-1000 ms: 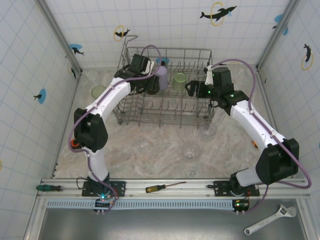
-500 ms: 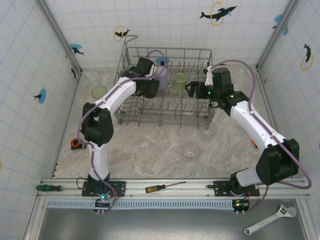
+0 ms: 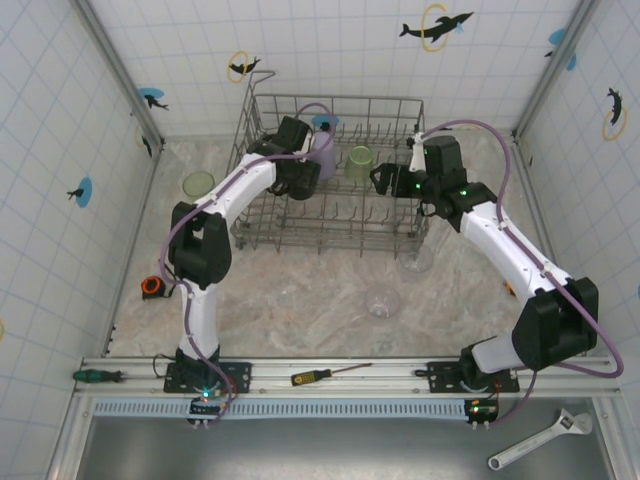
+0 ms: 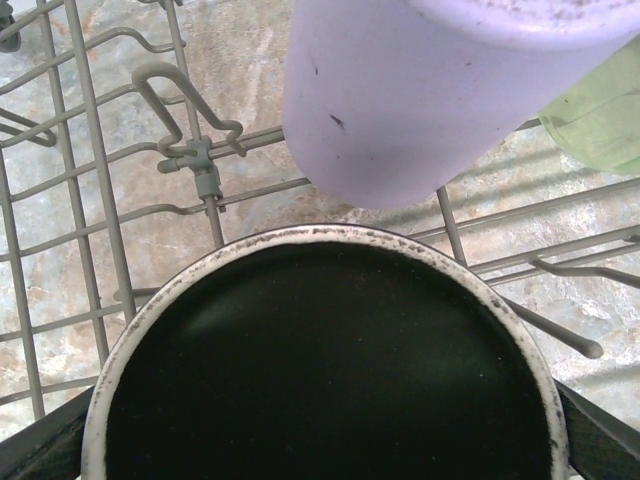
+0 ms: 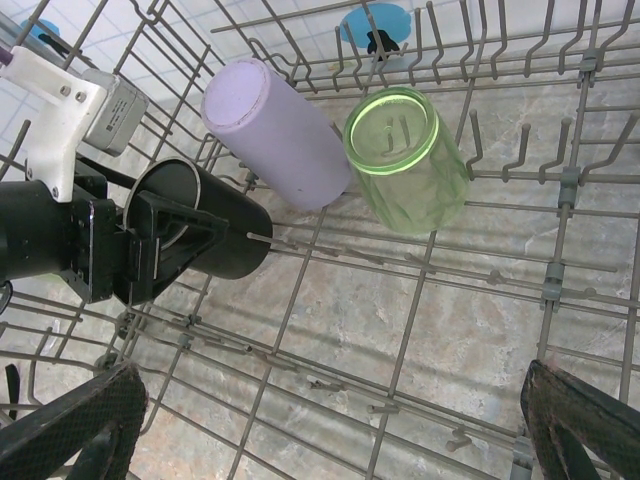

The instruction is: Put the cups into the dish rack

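Starting at the left fingers [image 4: 25,450]: they're spread wide and pressed on either side of the black mug [image 4: 330,370], so the left gripper [image 3: 300,180] has hold of it. The mug lies tilted inside the dish rack [image 3: 340,97]. One round end points straight back at the left wrist cam, and from the right wrist its long axis runs roughly 10 to 4 o'clock. I honestly can't tell if that end is the mouth or the base. The lavender cup [image 5: 275,135] leans the same way, just beside the mug at its 1 o'clock, closed end up. The green tumbler [image 5: 405,160] sits further round at 2 o'clock, also tipped. From above, the left forearm reaches toward 1 o'clock over the rack's left wall, elbow bent high. The right gripper [image 5: 330,400] is gaping open with nothing in it, hovering over the rack's right side and aimed at 9 o'clock, with its forearm stretching back toward 4 o'clock. Another green tumbler [image 3: 198,183] waits on the table at the rack's 9 o'clock, and a clear glass [image 3: 382,298] stands at its 5 o'clock.
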Tool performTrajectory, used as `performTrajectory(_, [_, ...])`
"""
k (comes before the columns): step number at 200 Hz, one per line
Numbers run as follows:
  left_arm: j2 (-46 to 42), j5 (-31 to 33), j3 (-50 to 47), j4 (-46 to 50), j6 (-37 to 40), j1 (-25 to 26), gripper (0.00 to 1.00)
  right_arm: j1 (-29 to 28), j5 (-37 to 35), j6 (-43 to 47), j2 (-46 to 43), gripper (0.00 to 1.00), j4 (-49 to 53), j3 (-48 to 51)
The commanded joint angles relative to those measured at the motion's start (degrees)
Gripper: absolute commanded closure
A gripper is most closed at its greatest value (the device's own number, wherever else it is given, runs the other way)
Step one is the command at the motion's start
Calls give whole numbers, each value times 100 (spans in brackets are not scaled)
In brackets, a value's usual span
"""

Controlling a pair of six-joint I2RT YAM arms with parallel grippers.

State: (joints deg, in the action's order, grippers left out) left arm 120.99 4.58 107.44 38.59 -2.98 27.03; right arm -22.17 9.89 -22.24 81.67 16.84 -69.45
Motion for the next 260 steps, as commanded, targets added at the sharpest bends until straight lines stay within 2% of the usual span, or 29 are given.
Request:
performTrajectory(1, [135, 253, 344, 9, -216, -40, 83, -60, -82, 35, -134, 0, 83, 90])
performTrajectory(31, [327, 393, 828, 278, -740, -48, 82, -92, -127, 17, -125, 0, 83, 72])
performTrajectory(72, [405, 647, 883, 387, -1420, -61, 79, -116, -167, 3, -133, 0, 89, 63])
performTrajectory(109, [504, 447, 858, 465, -1702, -58, 71, -128, -189, 8, -117, 0, 100, 58])
performTrajectory(143, [531, 336, 869, 448, -1912, -57, 69, -134, -189, -6, -90, 0, 83, 46])
performTrajectory(157, [548, 404, 867, 439, -1988, -57, 57, -134, -180, -15, -83, 0, 80, 46])
performTrajectory(175, [566, 344, 864, 410, -1987, -57, 55, -138, -154, -17, -66, 0, 87, 20])
performTrajectory(193, [516, 330, 849, 361, -1978, -57, 31, -138, -151, -8, -43, 0, 109, -24])
performTrajectory(202, [471, 341, 849, 322, -1982, -57, 25, -139, -147, -5, -37, 0, 133, -53])
performTrajectory(228, [308, 333, 840, 213, -2008, -57, 14, -152, -150, 8, -19, 0, 146, -104])
performTrajectory(242, [229, 317, 848, 167, -2005, -57, 3, -147, -152, 7, -10, 0, 170, -121])
performTrajectory(260, [154, 315, 849, 127, -2000, -57, 3, -150, -163, 13, 9, 0, 201, -139])
